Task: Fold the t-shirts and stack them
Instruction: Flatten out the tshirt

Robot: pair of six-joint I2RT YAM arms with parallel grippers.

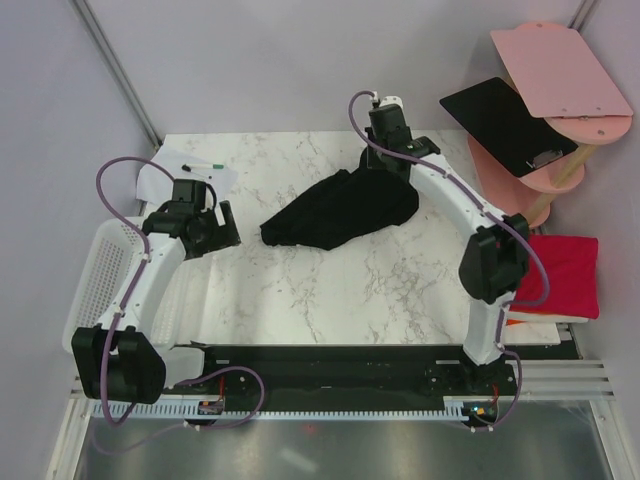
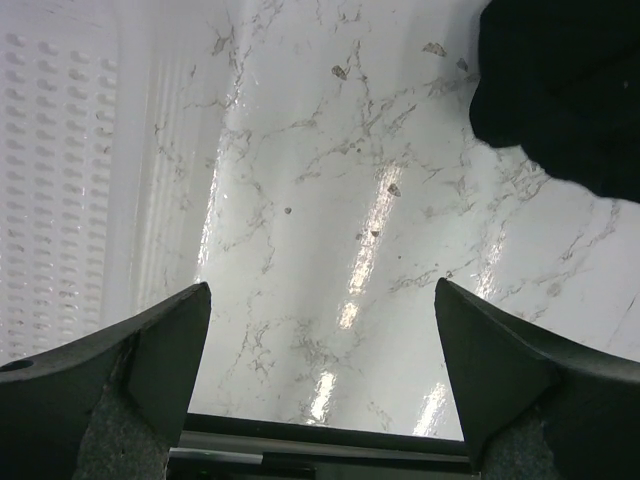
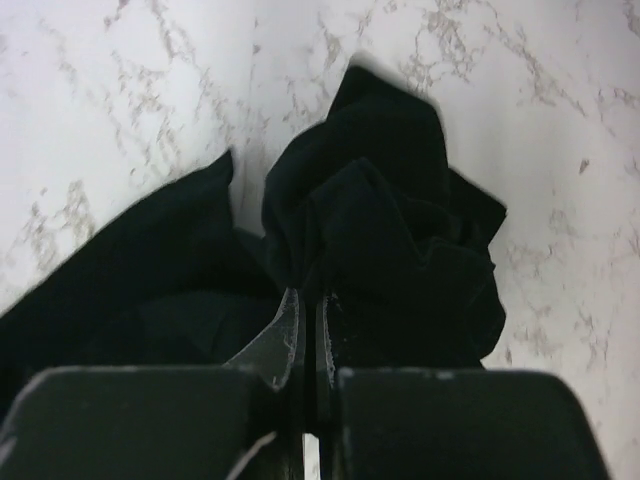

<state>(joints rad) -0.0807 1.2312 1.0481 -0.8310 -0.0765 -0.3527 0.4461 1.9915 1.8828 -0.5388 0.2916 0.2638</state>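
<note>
White perforated plastic forms the basket point(image 1: 92, 285) on the left rim of the marble counter point(image 1: 330, 290), well to the left of the black t-shirt point(image 1: 340, 212). A paper sheet point(image 1: 165, 182) with a marker point(image 1: 205, 164) on it lies left of the shirt and farther back.

The left pincer point(image 1: 224, 224) hovers just left of the shirt's left tip, apart from it. In the left wrist view its fingers point(image 2: 150, 370) stand spread wide with only bare marble between them, and the shirt's edge shows at the upper right.

The black t-shirt lies crumpled near the counter's middle, a long heap slanting from its near-left tip up to its far-right end.

The right pincer point(image 1: 383, 160) holds that far-right end up above the counter. The right wrist view shows its jaws pressed almost together on a bunched fold of the black cloth, which rises in a peak ahead of them.

Right of the shirt and farther back, a flat black board point(image 1: 505, 122) rests on a pink shelf point(image 1: 560, 70). Right of the shirt and nearer, beyond the counter's edge, lies a folded crimson t-shirt point(image 1: 566, 272).
</note>
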